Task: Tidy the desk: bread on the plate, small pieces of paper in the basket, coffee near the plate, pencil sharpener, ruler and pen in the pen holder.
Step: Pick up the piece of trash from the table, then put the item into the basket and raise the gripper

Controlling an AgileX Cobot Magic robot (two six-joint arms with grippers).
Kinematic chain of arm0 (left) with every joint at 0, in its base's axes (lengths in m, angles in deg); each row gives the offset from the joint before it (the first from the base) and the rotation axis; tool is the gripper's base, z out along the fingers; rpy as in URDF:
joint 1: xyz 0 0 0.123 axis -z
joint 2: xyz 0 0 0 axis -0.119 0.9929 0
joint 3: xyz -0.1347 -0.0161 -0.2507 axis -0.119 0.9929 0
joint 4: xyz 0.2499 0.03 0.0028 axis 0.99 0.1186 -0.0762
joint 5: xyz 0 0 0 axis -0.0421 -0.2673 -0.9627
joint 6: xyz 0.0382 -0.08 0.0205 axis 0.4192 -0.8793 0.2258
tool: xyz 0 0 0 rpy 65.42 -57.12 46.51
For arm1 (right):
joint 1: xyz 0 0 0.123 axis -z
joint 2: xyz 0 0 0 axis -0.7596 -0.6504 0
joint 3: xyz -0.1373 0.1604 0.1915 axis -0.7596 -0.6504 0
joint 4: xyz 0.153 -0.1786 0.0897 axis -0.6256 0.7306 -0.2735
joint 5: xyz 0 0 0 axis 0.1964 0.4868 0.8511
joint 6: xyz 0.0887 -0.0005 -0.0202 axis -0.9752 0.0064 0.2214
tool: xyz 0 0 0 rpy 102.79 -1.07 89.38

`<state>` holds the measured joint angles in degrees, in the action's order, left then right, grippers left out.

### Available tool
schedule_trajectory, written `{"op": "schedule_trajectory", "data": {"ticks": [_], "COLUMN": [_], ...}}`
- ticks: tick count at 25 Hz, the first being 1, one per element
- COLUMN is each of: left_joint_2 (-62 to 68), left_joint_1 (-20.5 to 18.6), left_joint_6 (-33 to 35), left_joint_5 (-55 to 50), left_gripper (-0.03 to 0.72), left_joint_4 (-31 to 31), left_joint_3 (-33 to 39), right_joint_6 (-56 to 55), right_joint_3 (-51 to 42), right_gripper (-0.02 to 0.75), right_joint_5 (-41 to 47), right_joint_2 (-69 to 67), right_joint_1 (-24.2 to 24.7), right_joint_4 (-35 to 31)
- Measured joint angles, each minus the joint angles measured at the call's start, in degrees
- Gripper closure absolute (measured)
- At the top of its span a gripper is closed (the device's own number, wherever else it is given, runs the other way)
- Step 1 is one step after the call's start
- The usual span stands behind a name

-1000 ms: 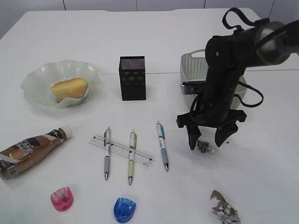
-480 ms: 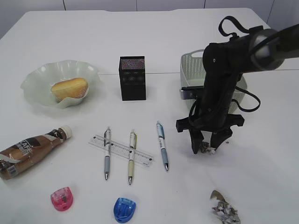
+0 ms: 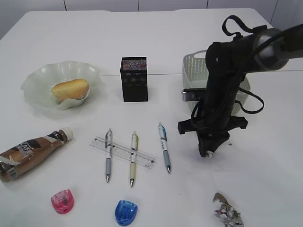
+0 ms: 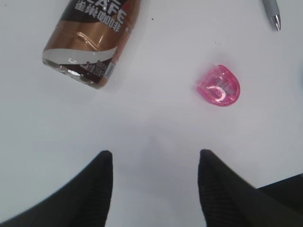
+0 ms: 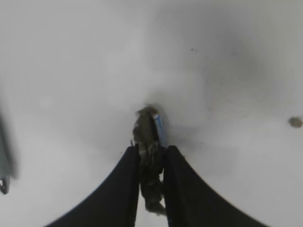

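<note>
My right gripper (image 3: pixel 207 152) stands upright on the desk (image 3: pixel 265 156), shut on a small piece of paper (image 5: pixel 147 125) that is pinched between its fingers (image 5: pixel 128 184). A second scrap (image 3: pixel 228 213) lies at the front right. The basket (image 3: pixel 194 66) stands behind the right arm. The bread (image 3: pixel 70 90) sits on the plate (image 3: pixel 33 82). The coffee (image 3: pixel 28 151) lies on its side at the left. Two pens (image 3: pixel 164 146) lie across the ruler (image 3: pixel 120 152) and a third beside it, in front of the pen holder (image 3: pixel 134 79). My left gripper (image 4: pixel 155 153) hovers open near the pink pencil sharpener (image 4: pixel 218 86).
A blue pencil sharpener (image 3: pixel 126 212) lies at the front edge, to the right of the pink one (image 3: pixel 62 200). The coffee bottle's base (image 4: pixel 92 40) shows in the left wrist view. The right arm's body blocks part of the basket's front wall.
My right gripper came down over the paper scrap and closed its fingers on it. The left gripper and all other objects stayed put.
</note>
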<state>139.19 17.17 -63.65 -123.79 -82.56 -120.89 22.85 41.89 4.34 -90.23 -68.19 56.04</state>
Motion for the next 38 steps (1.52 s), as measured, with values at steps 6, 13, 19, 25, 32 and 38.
{"op": "schedule_trajectory", "data": {"ticks": [6, 13, 19, 25, 32, 38], "left_joint_2": [0.0, 0.0, 0.0, 0.0, 0.0, 0.0], "left_joint_1": [0.0, 0.0, 0.0, 0.0, 0.0, 0.0], "left_joint_6": [0.0, 0.0, 0.0, 0.0, 0.0, 0.0], "left_joint_5": [0.1, 0.1, 0.1, 0.1, 0.1, 0.1], "left_gripper": [0.265, 0.265, 0.265, 0.266, 0.268, 0.270], "left_joint_4": [0.0, 0.0, 0.0, 0.0, 0.0, 0.0], "left_joint_3": [0.0, 0.0, 0.0, 0.0, 0.0, 0.0], "right_joint_6": [5.3, 6.6, 0.9, 0.0, -0.3, -0.4], "right_joint_3": [2.8, 14.5, 18.4, 18.5, 19.0, 19.9], "right_gripper": [0.615, 0.615, 0.616, 0.573, 0.213, 0.181], "right_joint_5": [3.9, 4.7, -0.9, -2.0, -0.6, 8.9], "right_joint_2": [5.7, 12.1, 10.5, 6.4, 5.7, 6.7], "right_joint_1": [0.0, 1.5, 6.1, 8.1, 8.1, 8.1], "right_joint_4": [-4.4, -3.9, 1.7, 3.9, 4.2, 2.8]}}
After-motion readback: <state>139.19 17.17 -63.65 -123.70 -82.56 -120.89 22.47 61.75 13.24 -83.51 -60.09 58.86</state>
